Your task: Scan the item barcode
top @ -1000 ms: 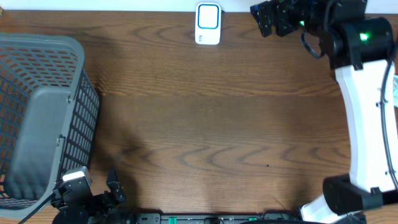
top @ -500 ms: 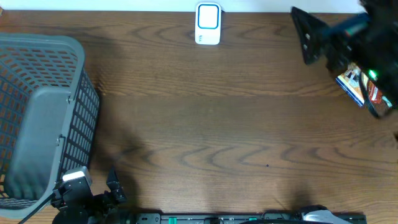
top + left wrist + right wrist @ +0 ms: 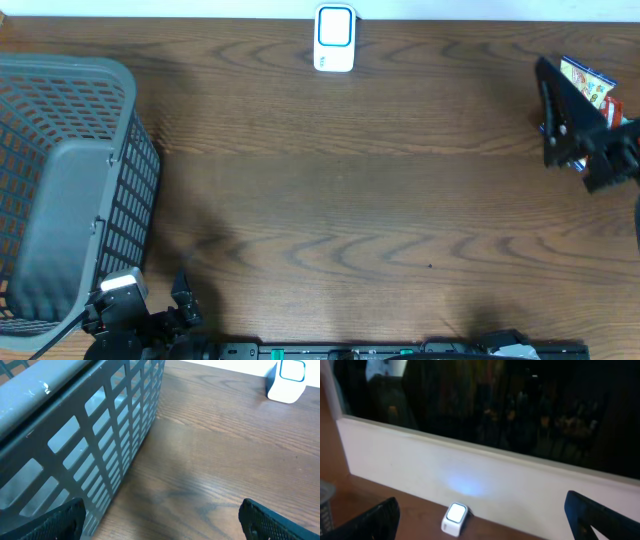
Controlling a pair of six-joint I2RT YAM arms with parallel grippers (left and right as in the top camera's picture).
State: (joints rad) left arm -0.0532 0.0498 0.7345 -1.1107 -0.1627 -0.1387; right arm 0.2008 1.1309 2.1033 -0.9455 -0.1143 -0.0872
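Along the far edge of the brown wooden surface [image 3: 350, 200], seen from overhead, a white box-shaped scanner [image 3: 335, 38] with a blue-rimmed face stands near the middle. At the far right corner, well apart from it, lies the colourful printed packet [image 3: 586, 78] that is to be scanned. The right tool [image 3: 560, 115] hangs over the packet and covers part of it; I cannot tell whether they touch. A grey plastic mesh basket [image 3: 70, 68] fills the left edge, with the left tool [image 3: 178, 303] at the near left corner beside it.

From the left wrist, two black fingers [image 3: 47, 521] stand at the lower corners, spread fully wide with nothing between them. The basket wall is close on the left.

From the right wrist, the fingers [image 3: 375, 520] are likewise as wide as they go and hold nothing. This camera faces the scanner, a white wall ledge [image 3: 470, 475] and a dark window [image 3: 495, 405], not the packet.

By my judgement the packet is not yet grasped. It lies so near the right edge that a glancing descent could push it off the surface. A flat packet may also slip from the fingers, or be gripped over its barcode, and then the scanner would read nothing.

No view shows the barcode, so which face carries it is unknown. Part of the packet is hidden under the tool, its print is too small to read, and the frame cuts off the right arm.
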